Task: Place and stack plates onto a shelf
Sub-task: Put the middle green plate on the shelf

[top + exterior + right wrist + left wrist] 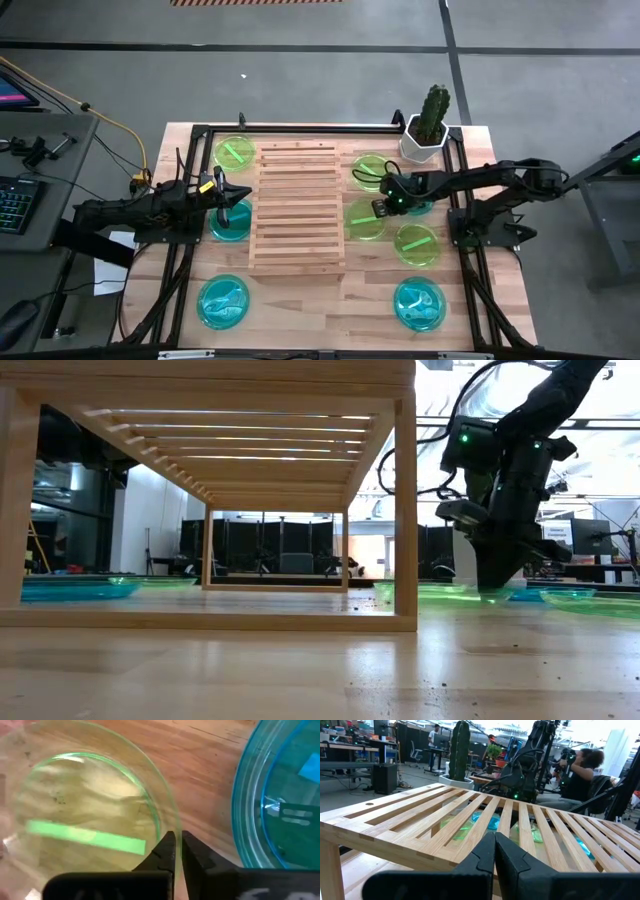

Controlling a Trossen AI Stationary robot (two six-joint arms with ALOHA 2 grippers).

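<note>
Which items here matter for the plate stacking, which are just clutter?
Job: green plates, blue plates, shelf, right gripper shut on a green plate's rim, left gripper waiting.
Clutter: potted cactus, keyboard.

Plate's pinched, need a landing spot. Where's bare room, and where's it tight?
The shelf top is bare slats. The tabletop is also free between the two front blue plates. It's crowded right of the shelf: green plates and the right gripper cluster there.
</note>
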